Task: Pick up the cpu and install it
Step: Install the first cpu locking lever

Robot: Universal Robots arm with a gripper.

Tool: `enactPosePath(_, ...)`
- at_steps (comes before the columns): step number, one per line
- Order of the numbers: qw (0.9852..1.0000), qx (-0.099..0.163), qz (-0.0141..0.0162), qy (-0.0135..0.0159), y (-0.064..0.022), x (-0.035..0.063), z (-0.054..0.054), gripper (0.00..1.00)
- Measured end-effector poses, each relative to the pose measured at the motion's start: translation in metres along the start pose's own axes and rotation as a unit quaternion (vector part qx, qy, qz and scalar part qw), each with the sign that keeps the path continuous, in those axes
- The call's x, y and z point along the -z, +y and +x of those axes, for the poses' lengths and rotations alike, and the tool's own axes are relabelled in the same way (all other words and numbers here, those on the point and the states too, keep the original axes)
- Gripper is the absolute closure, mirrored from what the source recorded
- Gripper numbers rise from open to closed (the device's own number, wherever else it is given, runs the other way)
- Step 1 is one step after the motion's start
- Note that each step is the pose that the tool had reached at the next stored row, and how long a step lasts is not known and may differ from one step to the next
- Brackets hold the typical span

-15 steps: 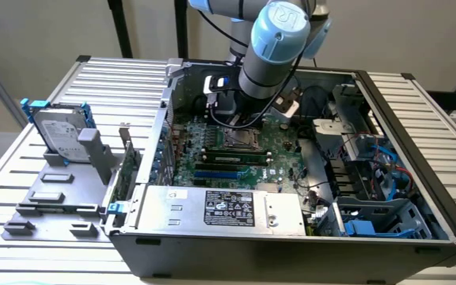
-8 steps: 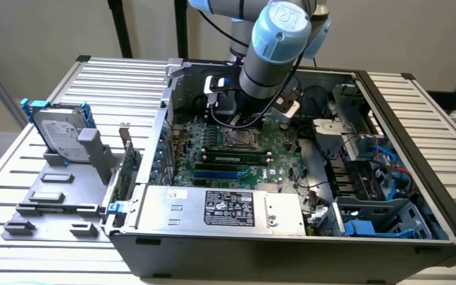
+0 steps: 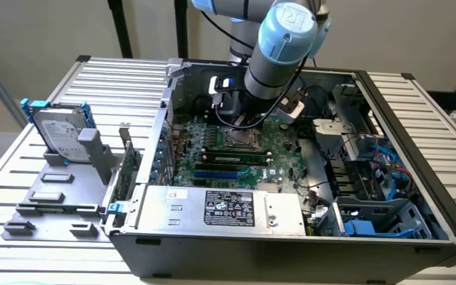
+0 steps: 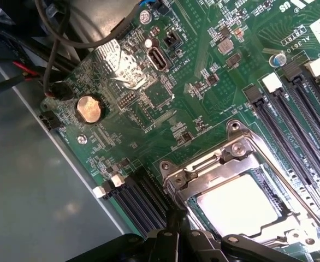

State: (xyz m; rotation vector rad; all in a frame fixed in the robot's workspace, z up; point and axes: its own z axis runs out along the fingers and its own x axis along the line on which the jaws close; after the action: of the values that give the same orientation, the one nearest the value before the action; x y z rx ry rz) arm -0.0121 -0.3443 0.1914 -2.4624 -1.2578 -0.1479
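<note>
On the arm's blue joint cap (image 3: 290, 18) I can make out the "UR" mark. The black label (image 3: 230, 208) on the silver box carries print too small to read. Up close, the green motherboard (image 4: 203, 71) shows white lettering, none legible for certain.

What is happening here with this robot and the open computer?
A robot arm reaches into an open computer case and hangs over the motherboard. Its tool is shut, right beside the metal socket frame. The cpu already lies inside that socket, with the frame around it.
</note>
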Motion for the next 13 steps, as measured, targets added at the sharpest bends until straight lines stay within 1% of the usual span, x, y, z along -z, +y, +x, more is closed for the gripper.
enactPosePath(2,1.0000,0.000,0.0000,0.0001,0.0008,0.0000,0.0006,0.89)
enactPosePath(4,1.0000,0.000,0.0011,0.0016,0.0017,0.0001,0.0011,0.89)
enactPosePath(6,1.0000,0.001,0.0036,0.0047,0.0031,0.0004,0.0016,0.89)
enactPosePath(8,0.9999,0.001,0.0073,0.0097,0.0049,0.0008,0.0017,0.89)
enactPosePath(9,0.9999,0.001,0.0089,0.0118,0.0057,0.0010,0.0015,0.89)
enactPosePath(10,0.9999,0.001,0.0099,0.0133,0.0067,0.0013,0.0009,0.89)
enactPosePath(13,0.9998,0.002,0.0109,0.0146,0.0096,0.0023,-0.0020,0.89)
